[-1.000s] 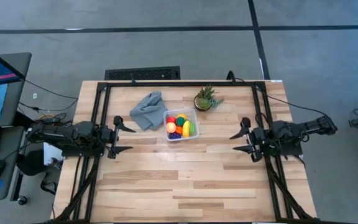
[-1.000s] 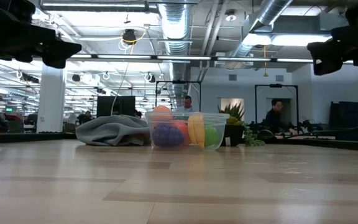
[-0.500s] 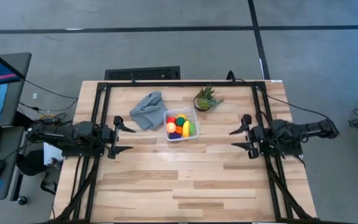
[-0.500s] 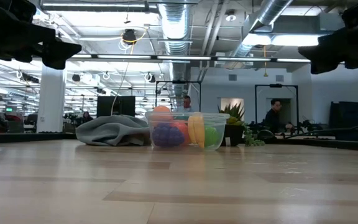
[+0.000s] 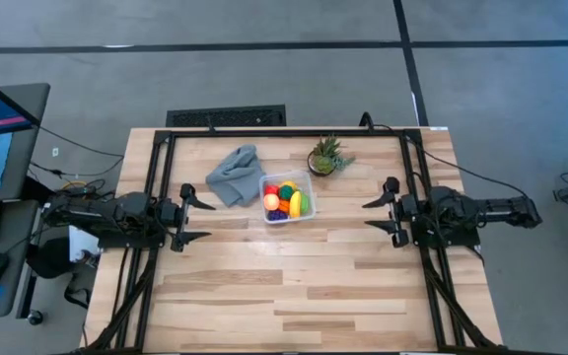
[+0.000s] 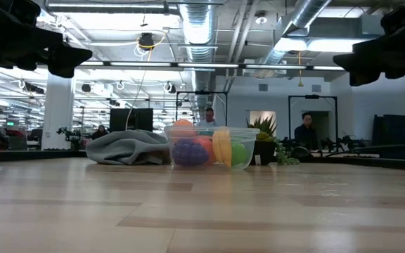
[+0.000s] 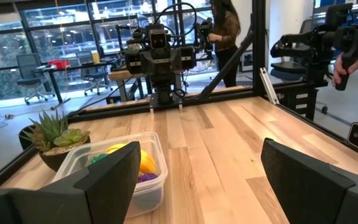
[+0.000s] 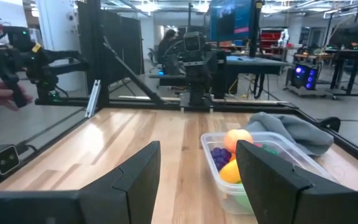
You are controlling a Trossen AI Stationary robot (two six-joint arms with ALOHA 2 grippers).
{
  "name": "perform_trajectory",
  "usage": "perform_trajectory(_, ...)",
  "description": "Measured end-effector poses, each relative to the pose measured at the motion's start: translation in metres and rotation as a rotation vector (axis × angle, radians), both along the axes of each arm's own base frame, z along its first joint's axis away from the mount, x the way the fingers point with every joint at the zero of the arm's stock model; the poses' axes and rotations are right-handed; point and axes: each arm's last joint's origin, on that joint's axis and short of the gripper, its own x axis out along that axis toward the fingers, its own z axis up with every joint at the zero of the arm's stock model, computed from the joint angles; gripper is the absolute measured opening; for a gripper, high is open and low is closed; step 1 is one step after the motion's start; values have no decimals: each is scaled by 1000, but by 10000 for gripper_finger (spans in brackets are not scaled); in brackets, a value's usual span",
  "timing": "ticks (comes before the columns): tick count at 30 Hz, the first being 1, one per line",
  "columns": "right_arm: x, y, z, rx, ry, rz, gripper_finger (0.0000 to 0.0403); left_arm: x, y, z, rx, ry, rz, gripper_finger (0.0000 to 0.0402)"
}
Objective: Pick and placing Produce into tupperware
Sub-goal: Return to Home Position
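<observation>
The clear squarish tupperware (image 5: 287,198) stands on the table's far middle with several toy fruits in it: red, yellow, orange, purple and green ones (image 6: 209,149). It also shows in the left wrist view (image 7: 114,171) and the right wrist view (image 8: 253,162). My left gripper (image 5: 197,217) is open and empty above the table's left side. My right gripper (image 5: 376,214) is open and empty above the table's right side. Both stand well clear of the tupperware.
A crumpled grey cloth (image 5: 233,175) lies to the left of the tupperware. A spiky green potted plant (image 5: 325,157) stands behind it to the right. The near half of the wooden table (image 5: 284,286) is bare. People show in the room beyond.
My right gripper has drawn back a little toward the table's far edge and levelled out, its arm stretching straighter to the right. It stays open. The left arm and the tupperware have kept still.
</observation>
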Motion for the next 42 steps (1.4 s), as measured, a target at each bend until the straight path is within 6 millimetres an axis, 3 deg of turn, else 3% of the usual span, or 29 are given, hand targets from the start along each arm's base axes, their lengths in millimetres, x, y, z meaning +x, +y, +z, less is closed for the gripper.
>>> perform_trajectory(42, 0, 0, 0, -17, -1, -5, 234, 0, 0, 0, -18, 2, -1, 323)
